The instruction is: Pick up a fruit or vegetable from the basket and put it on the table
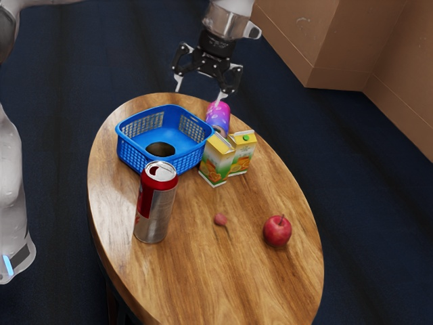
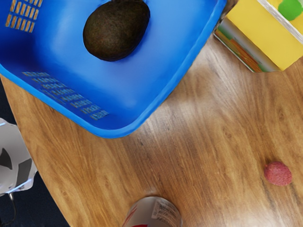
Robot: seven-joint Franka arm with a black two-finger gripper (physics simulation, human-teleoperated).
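Red, round and stemmed, an apple (image 1: 277,231) sits at four o'clock on the oval wooden table (image 1: 270,284), the exterior view's far edge being twelve. A tall silver-and-red metal can (image 1: 155,206) stands at nine; a small pinkish-red berry (image 1: 220,220) lies near the centre. Two yellow-topped juice cartons (image 1: 216,162) stand towards twelve. At eleven, a blue plastic lattice basket (image 1: 132,150) holds the dark oval avocado (image 1: 160,149). Behind the cartons is a pink-and-purple can (image 1: 218,115). Above twelve hangs the black two-finger gripper (image 1: 199,93), released, fingers spread, empty.
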